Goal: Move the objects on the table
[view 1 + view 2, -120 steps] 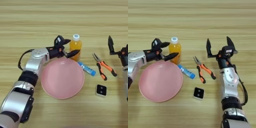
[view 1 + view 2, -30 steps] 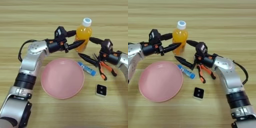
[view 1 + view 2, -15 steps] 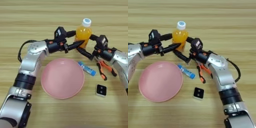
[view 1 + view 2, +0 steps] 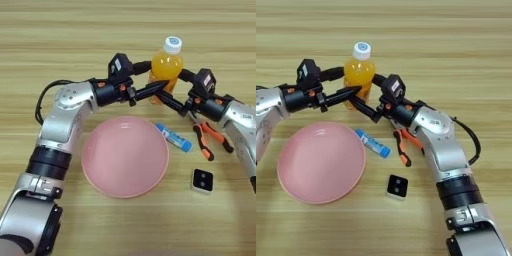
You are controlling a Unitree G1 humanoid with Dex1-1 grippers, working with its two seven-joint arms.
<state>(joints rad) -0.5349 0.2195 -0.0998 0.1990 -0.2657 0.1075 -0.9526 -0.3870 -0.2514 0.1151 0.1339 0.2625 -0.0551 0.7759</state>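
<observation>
Wooden table; bottle at twelve o'clock, pinched by the left gripper; right gripper, just closed, also grips it from three; plate at six; tube, pliers, block toward four.

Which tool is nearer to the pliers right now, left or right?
Right. The right tool is at the bottle, its arm passing just above the pliers. The left tool grips the bottle from the other side, farther from the pliers.
</observation>
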